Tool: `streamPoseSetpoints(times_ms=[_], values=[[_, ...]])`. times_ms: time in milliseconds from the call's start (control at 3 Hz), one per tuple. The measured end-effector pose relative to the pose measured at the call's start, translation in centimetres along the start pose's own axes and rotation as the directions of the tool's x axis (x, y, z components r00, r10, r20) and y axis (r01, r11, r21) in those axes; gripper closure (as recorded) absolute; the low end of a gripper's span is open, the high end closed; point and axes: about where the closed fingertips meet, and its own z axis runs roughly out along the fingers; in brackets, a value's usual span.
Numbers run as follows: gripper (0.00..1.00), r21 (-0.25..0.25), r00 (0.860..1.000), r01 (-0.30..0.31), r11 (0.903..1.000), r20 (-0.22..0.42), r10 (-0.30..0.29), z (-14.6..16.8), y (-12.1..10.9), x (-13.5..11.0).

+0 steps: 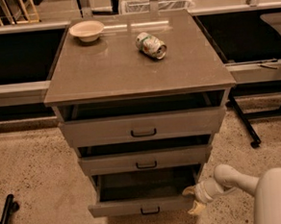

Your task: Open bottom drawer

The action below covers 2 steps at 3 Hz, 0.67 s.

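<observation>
The bottom drawer (137, 206) is the lowest of three grey drawers in the cabinet, with a small dark handle (150, 210). It stands pulled out further than the two above, and its dark inside shows. My gripper (191, 200) is at the drawer's right front corner, on the end of my white arm (241, 179) that comes in from the lower right. One yellowish fingertip (188, 191) lies by the drawer's top right edge, the other fingertip (196, 208) below the front corner.
The middle drawer (146, 160) and top drawer (142, 126) are each slightly open. On the cabinet top (103, 68) stand a bowl (87, 30) and a can lying on its side (151, 44). A dark stand leg (241, 116) is at right, a black pole (4, 220) at lower left.
</observation>
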Motion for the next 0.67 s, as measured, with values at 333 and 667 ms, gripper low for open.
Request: streamPoseSetpoints(times_ms=[333, 667], values=[[0.14, 0.044, 0.988, 0.063, 0.9970, 0.139, -0.069, -0.74, 0.75, -2.49], [0.00, 0.038, 0.989, 0.060, 0.9975, 0.132, -0.065, -0.43, 0.86, -2.37]])
